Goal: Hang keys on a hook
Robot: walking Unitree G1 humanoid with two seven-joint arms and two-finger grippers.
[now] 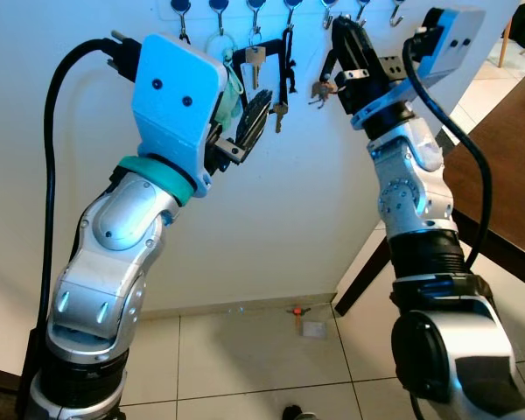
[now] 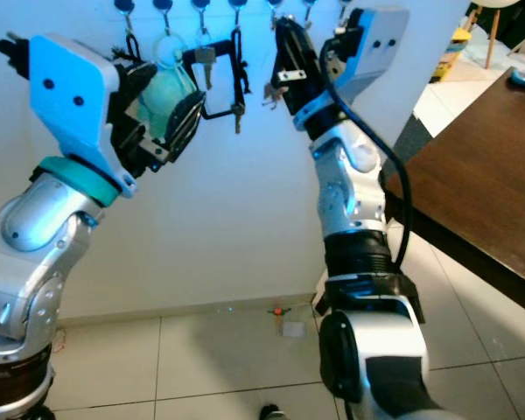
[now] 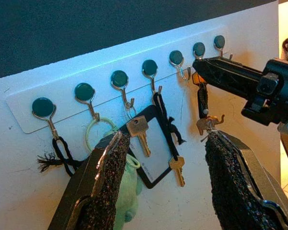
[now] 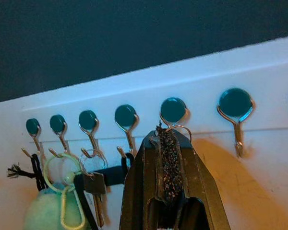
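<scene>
Steel hooks with dark round caps line a white rack (image 4: 259, 72) along the top of the frame, fixed to a pale wall. Right gripper (image 4: 169, 143), at upper centre-right in the left eye view, is raised to the rack with its two black fingers pressed together on a key ring (image 4: 178, 129), whose wire loop sits right at the hook (image 4: 172, 115) fifth from the left in the right wrist view; whether the loop has passed over the hook's tip cannot be told. Below the fingers dangles the set of keys (image 3: 207, 125) with a small elephant-shaped charm. Left gripper (image 3: 168, 187), in the upper left of the left eye view, hovers near the rack with fingers spread apart and nothing between them (it appears to be idle). Hooks further left already carry a black cord (image 3: 60, 151), a green plush charm (image 4: 50, 211) on a pale green ring, a brass key (image 3: 139, 132) and a black-framed tag (image 3: 156, 143). A small item (image 1: 299, 311) with a red part lies on the tiled floor at lower centre, by the wall. Judged risk: if the fingers release before the ring is seated over the hook's upturned tip, the keys would fall to the tiles; a sideways drift could also snag the neighbouring black strap.
</scene>
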